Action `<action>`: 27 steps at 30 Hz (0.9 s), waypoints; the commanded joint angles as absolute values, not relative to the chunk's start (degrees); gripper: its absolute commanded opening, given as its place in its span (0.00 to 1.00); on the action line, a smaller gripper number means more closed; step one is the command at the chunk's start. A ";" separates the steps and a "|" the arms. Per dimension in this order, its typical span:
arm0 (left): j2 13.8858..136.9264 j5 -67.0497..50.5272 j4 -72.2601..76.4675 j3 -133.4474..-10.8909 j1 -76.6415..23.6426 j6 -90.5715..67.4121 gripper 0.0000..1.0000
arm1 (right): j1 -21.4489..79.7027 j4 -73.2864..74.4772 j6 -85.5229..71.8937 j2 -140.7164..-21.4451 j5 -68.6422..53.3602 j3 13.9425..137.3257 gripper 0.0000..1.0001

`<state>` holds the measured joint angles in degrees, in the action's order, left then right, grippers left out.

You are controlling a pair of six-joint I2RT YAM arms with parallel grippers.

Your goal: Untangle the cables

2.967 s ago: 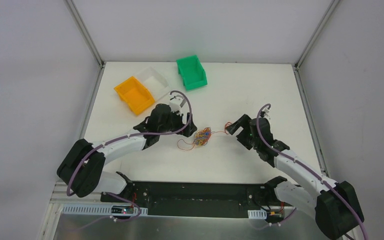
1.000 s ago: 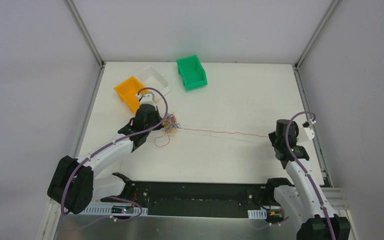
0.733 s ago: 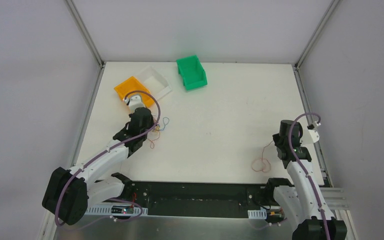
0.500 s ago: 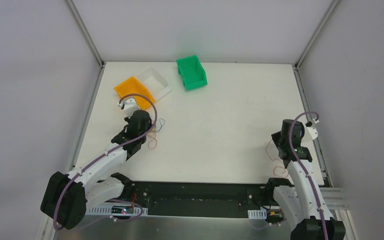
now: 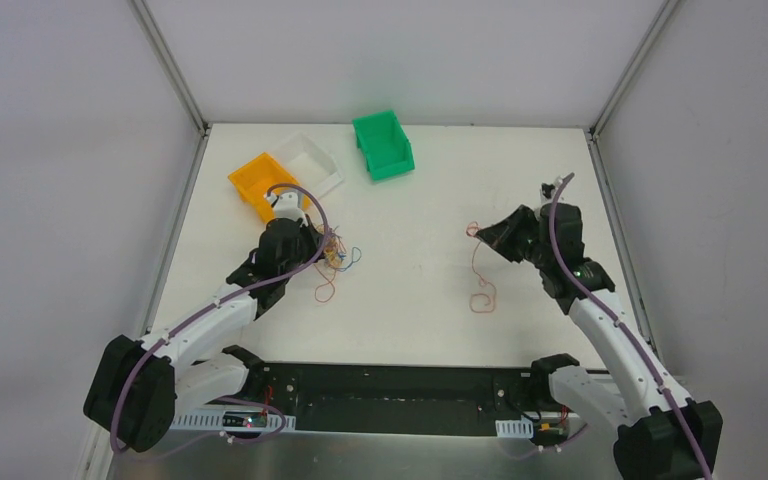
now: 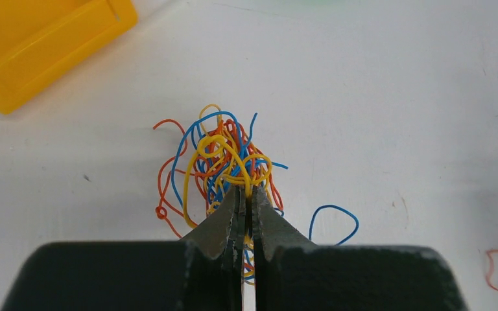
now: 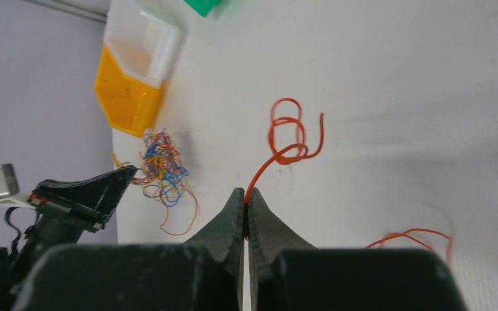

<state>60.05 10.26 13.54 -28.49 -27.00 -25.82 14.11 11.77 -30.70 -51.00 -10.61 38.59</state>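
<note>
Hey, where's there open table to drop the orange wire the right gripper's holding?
Bare table lies between the wire tangle and the held orange wire, and right of the green bin. Crowded far left: orange bin, clear bin, left gripper clamping the tangle.

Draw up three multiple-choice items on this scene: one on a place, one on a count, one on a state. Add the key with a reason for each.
1. The tangle of cables is:
A) outside the orange bin, close by it
B) inside that bin
C) far over on the right

2. Bins in view:
A) two
B) three
C) four

3. The right tool is:
A) open and empty
B) shut on one orange cable
C) shut on a blue cable

Key:
1 A: the left wrist view shows the tangle held above the white surface, the bin apart from it.
2 B: the orange one, a clear bin and a green bin.
3 B: the right wrist view shows it closed, the orange strand running from its tip.
</note>
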 commanded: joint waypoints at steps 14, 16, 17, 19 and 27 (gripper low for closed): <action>61.40 6.16 17.65 -29.18 -27.16 -24.61 0.00 | 17.31 2.63 -29.15 -81.24 -17.36 78.60 0.00; 61.51 6.08 17.65 -29.18 -27.16 -24.66 0.00 | 17.39 2.56 -29.26 -85.36 -18.08 83.63 0.00; 61.59 6.05 17.62 -29.18 -27.16 -24.65 0.00 | 17.40 2.47 -29.33 -87.18 -18.29 86.27 0.00; 61.70 6.30 17.59 -29.14 -27.16 -24.69 0.00 | 17.50 2.26 -29.51 -91.13 -18.80 91.15 0.00; 61.47 7.12 17.75 -28.83 -27.16 -24.48 0.00 | 18.10 -3.17 -30.82 -104.90 -19.38 108.13 0.00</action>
